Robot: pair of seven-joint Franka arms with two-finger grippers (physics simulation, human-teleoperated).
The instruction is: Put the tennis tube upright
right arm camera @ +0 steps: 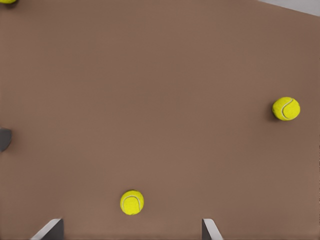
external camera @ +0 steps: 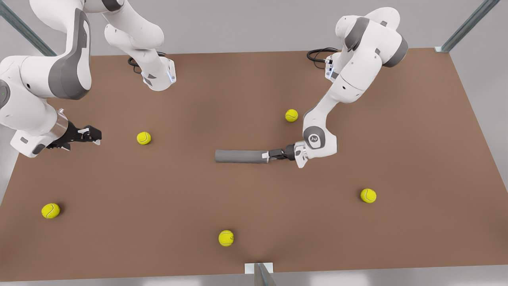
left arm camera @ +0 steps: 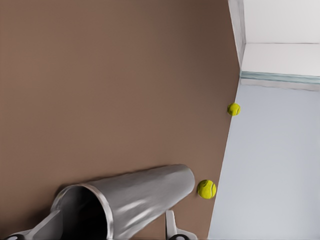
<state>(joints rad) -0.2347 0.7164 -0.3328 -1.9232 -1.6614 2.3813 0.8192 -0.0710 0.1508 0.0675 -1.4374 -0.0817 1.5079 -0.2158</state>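
The tennis tube [external camera: 240,156] is a dark-grey cylinder lying flat near the middle of the brown table [external camera: 397,151]. Its long axis runs across the front view. My left gripper [external camera: 272,155] comes in low from the front view's right and is shut on the tube's end. In the left wrist view the tube [left arm camera: 142,192] shows its silver rim and dark open mouth between the two fingers [left arm camera: 171,225]. My right gripper [external camera: 94,137] hangs open at the front view's left, far from the tube. Its fingertips [right arm camera: 50,230] frame a tennis ball just beyond them.
Several yellow tennis balls lie scattered on the table: one [external camera: 143,138] beside the right gripper, one [external camera: 291,115] behind the left arm, one [external camera: 226,238] near the front edge. The arm bases stand along the far edge.
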